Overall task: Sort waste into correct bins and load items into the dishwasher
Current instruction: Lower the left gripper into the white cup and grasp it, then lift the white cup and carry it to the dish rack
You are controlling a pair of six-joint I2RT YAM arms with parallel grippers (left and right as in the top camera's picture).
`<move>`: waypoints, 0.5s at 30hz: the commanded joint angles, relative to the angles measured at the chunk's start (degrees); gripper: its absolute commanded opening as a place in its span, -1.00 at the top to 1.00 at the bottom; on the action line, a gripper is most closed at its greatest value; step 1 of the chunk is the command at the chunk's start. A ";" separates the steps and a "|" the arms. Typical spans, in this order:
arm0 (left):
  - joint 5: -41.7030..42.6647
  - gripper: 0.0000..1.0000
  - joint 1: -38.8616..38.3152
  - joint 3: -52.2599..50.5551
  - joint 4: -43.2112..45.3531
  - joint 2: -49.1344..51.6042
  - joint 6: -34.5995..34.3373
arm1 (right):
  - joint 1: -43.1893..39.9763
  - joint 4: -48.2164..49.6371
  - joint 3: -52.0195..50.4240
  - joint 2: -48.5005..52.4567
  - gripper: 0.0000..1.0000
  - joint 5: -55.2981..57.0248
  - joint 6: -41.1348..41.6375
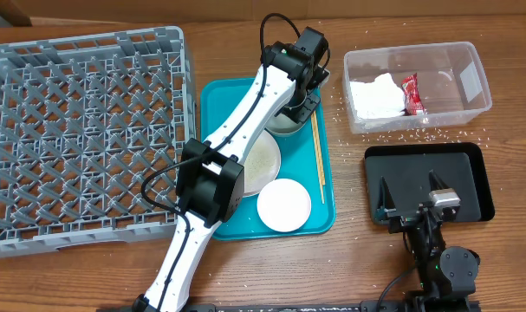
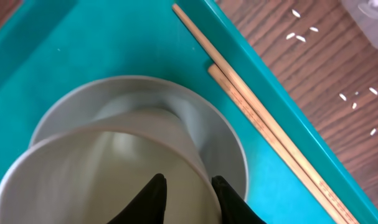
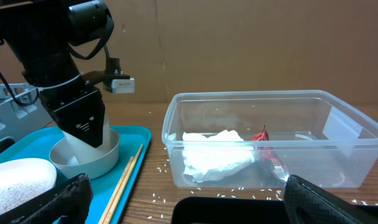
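Over teal tray [image 2: 83,50], left claw [image 2: 189,196] closing on cup [image 2: 101,174] rim.

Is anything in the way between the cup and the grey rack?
Nothing visible blocks the small white cup from the grey dish rack; only the teal tray's rim and the rack's low wall lie between.

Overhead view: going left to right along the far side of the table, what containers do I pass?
Grey dish rack → teal tray → clear tub, holding the white napkin, then the red wrapper.
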 commanded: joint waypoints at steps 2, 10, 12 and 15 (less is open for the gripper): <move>-1.44 0.58 -0.39 -0.20 0.28 -0.94 -0.37 | -0.26 0.37 -0.59 -0.57 -1.00 0.72 -0.09; -0.83 0.92 -0.55 2.84 -1.07 -2.86 -2.54 | -0.26 0.39 -0.59 -0.57 -1.00 0.72 -0.09; 0.15 0.92 -0.55 4.59 -1.77 -3.98 -2.51 | -0.26 0.39 -0.59 -0.57 -1.00 0.70 -0.09; 0.46 0.92 -0.13 8.15 -3.56 -5.95 -2.51 | -0.26 0.39 -0.59 -0.57 -1.00 0.72 -0.09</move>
